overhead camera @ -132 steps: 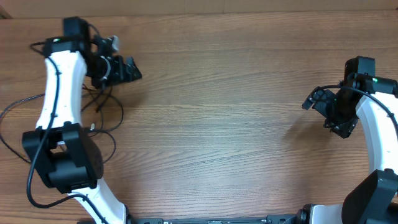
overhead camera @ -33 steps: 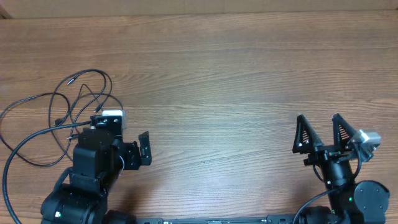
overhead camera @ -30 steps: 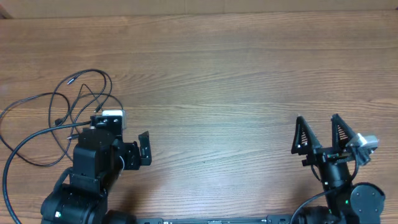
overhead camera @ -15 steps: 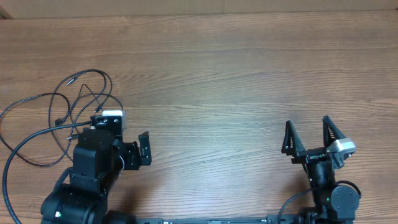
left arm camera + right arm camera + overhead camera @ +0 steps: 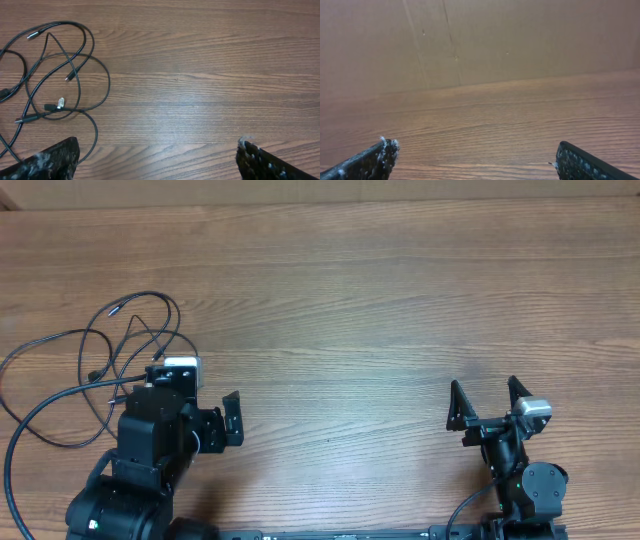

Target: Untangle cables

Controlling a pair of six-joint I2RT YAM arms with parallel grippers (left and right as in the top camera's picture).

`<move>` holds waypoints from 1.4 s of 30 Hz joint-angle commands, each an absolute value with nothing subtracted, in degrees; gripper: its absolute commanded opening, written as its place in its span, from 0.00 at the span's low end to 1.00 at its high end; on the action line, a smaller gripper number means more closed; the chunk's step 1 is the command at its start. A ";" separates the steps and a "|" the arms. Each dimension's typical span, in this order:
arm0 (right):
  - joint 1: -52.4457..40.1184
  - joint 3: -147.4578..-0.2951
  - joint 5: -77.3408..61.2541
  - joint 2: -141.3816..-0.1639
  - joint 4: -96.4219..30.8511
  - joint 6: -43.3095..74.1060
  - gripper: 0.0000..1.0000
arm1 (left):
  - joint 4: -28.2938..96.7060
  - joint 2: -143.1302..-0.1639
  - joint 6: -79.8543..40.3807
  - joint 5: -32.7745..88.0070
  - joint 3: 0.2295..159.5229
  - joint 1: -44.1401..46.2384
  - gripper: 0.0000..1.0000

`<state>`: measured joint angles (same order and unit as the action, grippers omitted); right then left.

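Cables (image 5: pixel 120 345) sit at the far left of the counter (image 5: pixel 350 330), in a loose flat tangle of overlapping loops; a couple of strands run off the left edge, so the full extent is unknown. Judgement: thin, limp and very light, so pulling one strand likely drags the whole lot, and a strand lying flat mid-span is poor to pinch. Better to grab at a free end, just behind a plug where it's stiffer, e.g. the silver-tipped plug (image 5: pixel 61 103) near the middle of the tangle. The left tool (image 5: pixel 157 155) is spread wide and empty, with the cables ahead of it and off to its left, not touching. The mid-counter is bare wood. The right tool (image 5: pixel 487 402) is also wide open and empty, well apart from the cables, so it needs a long reach to pin or take a second end.
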<state>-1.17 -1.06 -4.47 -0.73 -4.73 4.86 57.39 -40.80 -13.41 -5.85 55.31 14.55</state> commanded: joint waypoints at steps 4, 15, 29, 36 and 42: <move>-1.13 -0.45 -3.95 -0.16 -4.56 4.01 1.00 | 57.14 -40.84 -13.96 -6.39 54.89 14.39 0.99; -1.13 -0.45 -3.92 -0.16 -4.58 4.01 1.00 | 57.14 -40.84 -13.96 -6.39 54.89 14.39 1.00; -1.13 -0.45 -3.95 -0.16 -4.58 4.01 1.00 | 56.55 -38.89 -13.30 -6.57 53.08 14.13 0.99; -1.13 -0.45 -3.92 -0.16 -4.58 4.01 1.00 | 36.40 -22.35 -14.44 -0.91 29.39 8.73 1.00; -1.13 -0.45 -3.92 -0.16 -4.58 4.01 1.00 | 16.64 -9.34 -14.35 0.62 12.99 6.42 0.99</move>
<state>-1.15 -1.06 -4.45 -0.69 -4.75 4.43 22.22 -14.31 -13.63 -0.82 17.43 7.33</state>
